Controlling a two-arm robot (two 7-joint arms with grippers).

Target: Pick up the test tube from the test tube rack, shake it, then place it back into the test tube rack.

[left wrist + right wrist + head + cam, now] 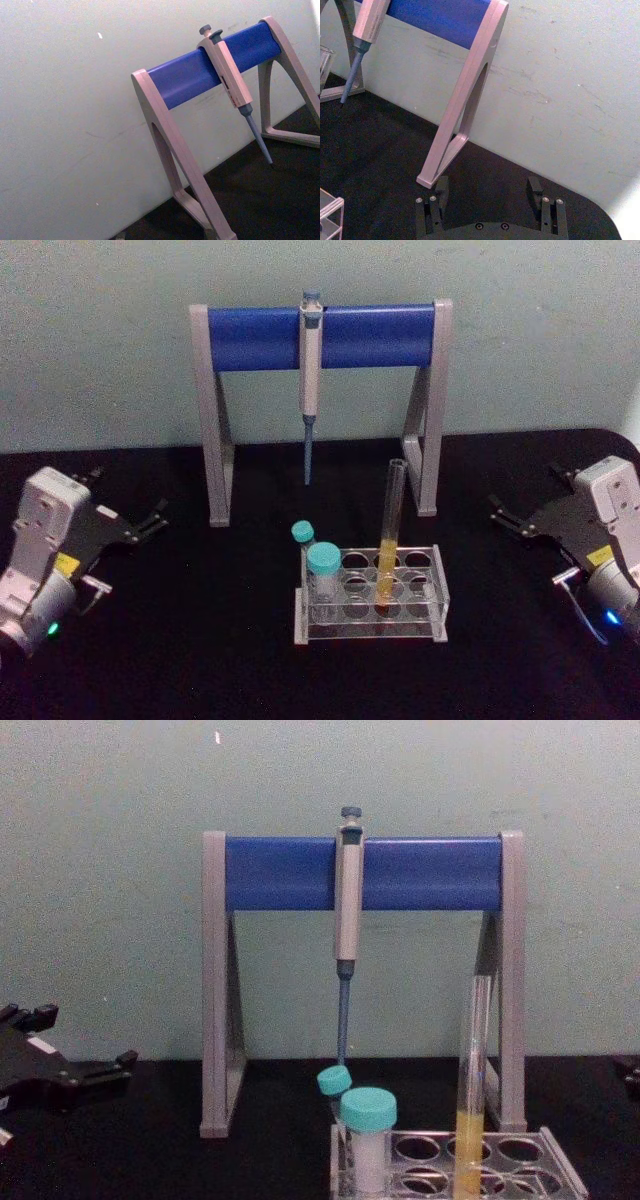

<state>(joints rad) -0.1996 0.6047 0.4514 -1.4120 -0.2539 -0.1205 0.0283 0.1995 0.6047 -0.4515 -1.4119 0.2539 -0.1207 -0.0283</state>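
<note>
- Two hands sit at the sides of the black tabletop (200, 660), one at each edge, both well apart from the things in the middle
- The left hand (150, 520) is at the left edge, its black fingers spread apart and holding nothing, pointing inward toward the pipette stand (215, 420)
- The right hand (505, 514) is at the right edge, its fingers wide apart and empty; in the right wrist view the foot of the stand's grey leg lies just ahead of one finger
- Between the hands, near the front middle, the test tube rack (425, 618) stands flat on the tabletop
- The test tube (392, 525) stands upright in a hole of the rack, with yellow-orange liquid in its lower part and its open top rising high above the rack
- Two white tubes with teal caps (322, 565) stand at the rack's left end, beside the test tube but not touching it
- Behind the rack, the grey-and-blue stand carries a pipette (311, 370) hanging tip down from its blue bar, in front of a pale wall (100, 340)
</note>
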